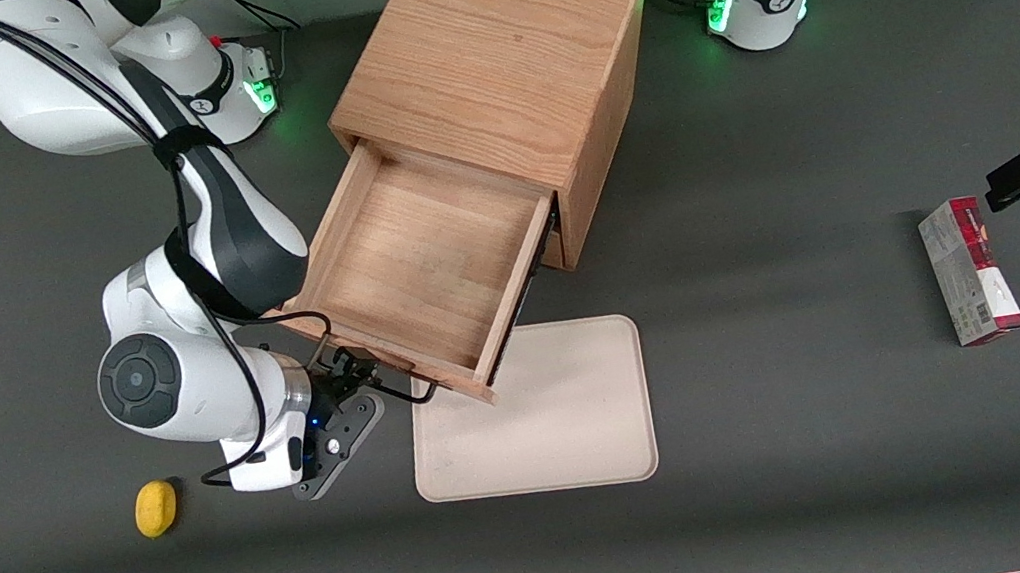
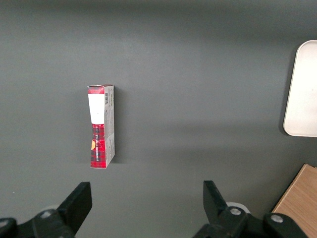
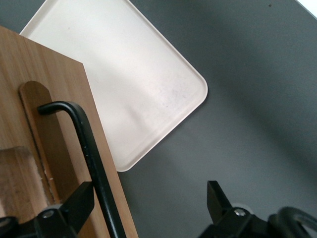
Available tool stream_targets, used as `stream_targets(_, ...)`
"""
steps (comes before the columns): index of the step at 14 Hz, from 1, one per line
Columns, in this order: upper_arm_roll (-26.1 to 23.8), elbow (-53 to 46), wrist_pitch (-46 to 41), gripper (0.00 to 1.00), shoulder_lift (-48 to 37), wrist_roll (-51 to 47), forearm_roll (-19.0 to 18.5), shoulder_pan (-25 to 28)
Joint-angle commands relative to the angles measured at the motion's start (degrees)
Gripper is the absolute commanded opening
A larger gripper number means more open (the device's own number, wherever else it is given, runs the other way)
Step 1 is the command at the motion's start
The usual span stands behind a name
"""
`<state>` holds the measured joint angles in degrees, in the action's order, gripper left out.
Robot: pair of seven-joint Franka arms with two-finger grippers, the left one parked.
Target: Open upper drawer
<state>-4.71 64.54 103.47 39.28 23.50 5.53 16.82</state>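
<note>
upper drawer (image 1: 420,270) pulled out over tray (image 1: 570,419) | gripper (image 3: 148,208) fingers apart astride handle (image 3: 86,148) | sponge (image 1: 156,507) at arm's 8 o'clock | box (image 1: 969,270) toward parked arm's end

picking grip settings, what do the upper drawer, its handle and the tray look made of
The upper drawer, pulled out, looks like light oak with a matte finish: grain lines show on its floor and walls. Its handle seems black metal, a thin smooth bent bar. The tray looks like cream plastic, matte, with rounded moulded corners; the exact material is uncertain. The tool is open, one finger by the handle.
</note>
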Motion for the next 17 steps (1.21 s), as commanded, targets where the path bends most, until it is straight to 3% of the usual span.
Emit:
stream_targets(1, -0.12, -3.72, 0.07, 1.0, 1.6, 1.02, -0.96, -0.82)
stream_targets(9, 0.05, -6.45, -16.0, 1.0, -4.28, 3.55, -0.87, -1.69)
stream_targets(14, 5.49, 13.11, -17.25, 1.0, -20.0, 1.9, -1.83, -1.26)
stream_targets(17, 8.82, 27.42, -12.52, 1.0, -30.79, -1.26, -3.06, -1.26)
